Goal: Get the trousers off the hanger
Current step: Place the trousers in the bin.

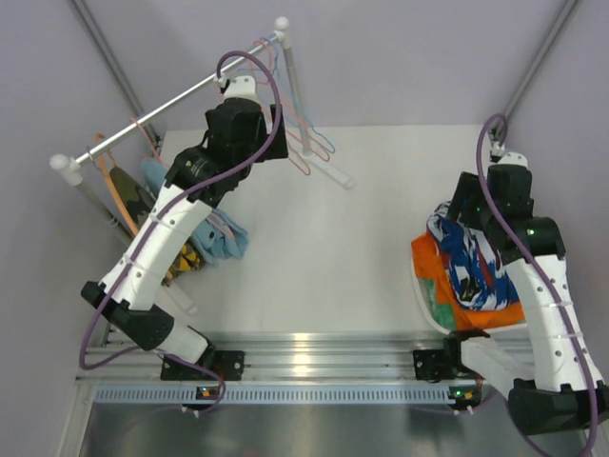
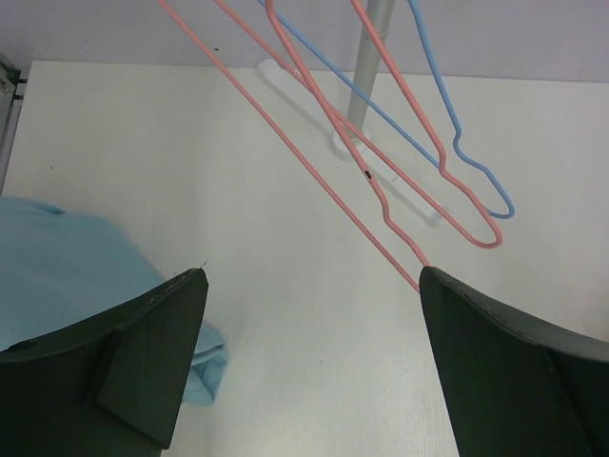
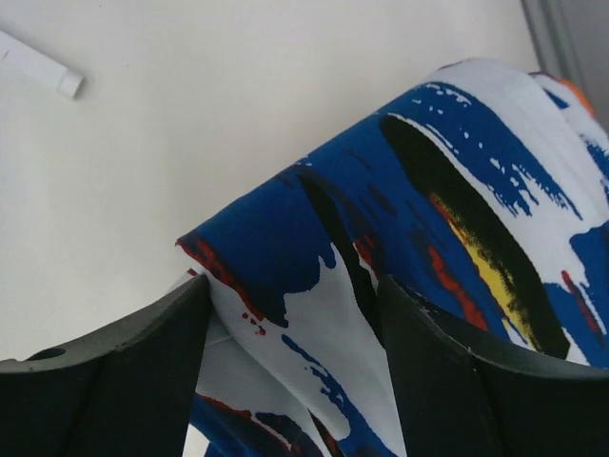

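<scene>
Gaping left tool (image 2: 312, 278) near pink hangers (image 2: 369, 176), right tool (image 3: 293, 286) releasing blue-and-white trousers (image 3: 457, 190).

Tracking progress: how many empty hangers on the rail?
3, at the far end of the rail: blue hanger, pink hanger beside it, second pink hanger. Others may be hidden.

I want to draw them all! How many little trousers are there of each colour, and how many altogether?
Blue-and-white patterned trousers: 1
Orange trousers: 1
Mint green trousers: 1
Light blue trousers: 1
Camouflage trousers: 1
Total: 5
</scene>
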Robot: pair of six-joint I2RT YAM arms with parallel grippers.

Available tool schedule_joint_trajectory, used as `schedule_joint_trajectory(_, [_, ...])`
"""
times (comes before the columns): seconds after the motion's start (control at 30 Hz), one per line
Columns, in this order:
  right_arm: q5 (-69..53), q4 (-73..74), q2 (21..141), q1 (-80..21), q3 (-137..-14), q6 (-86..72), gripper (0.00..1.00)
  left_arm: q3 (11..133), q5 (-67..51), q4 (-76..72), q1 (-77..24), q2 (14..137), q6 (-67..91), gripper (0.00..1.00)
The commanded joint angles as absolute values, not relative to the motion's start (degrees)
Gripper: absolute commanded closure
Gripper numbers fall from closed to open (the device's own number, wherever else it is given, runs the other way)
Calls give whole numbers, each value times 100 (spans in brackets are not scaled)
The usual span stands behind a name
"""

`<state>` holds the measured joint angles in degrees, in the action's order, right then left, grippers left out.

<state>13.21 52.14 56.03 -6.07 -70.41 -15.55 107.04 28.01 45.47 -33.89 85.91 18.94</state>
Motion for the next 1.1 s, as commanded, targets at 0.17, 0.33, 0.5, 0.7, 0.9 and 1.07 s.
schedule_joint_trajectory(0.17, [387, 3736, 5142, -44, -5662, -1977, 31, 11206, 2796, 4429, -3366, 8815, 2136, 2])
schedule_joint_trajectory(0.33, [229, 3551, 5229, -44, -5476, -2021, 31, 11496, 2584, 4956, -3366, 8816, 2197, 2])
schedule_joint_trajectory(0.5, [141, 3743, 5265, -53, -5782, -1951, 28, 11514, 2461, 5361, -3366, 8561, 2268, 2])
schedule_joint_trajectory(0.7, [255, 4499, 5238, -44, -7179, -1574, 20, 11523, 2443, 5774, -3375, 8026, 2425, 2])
schedule_joint_trajectory(0.9, [185, 4676, 5177, -53, -7875, -1415, 19, 11268, 2628, 6195, -3366, 7410, 2636, 2])
schedule_joint_trajectory(1.07, [-165, 4492, 5203, -44, -7787, -1459, 18, 11408, 3022, 6879, -3366, 7076, 2987, 3])
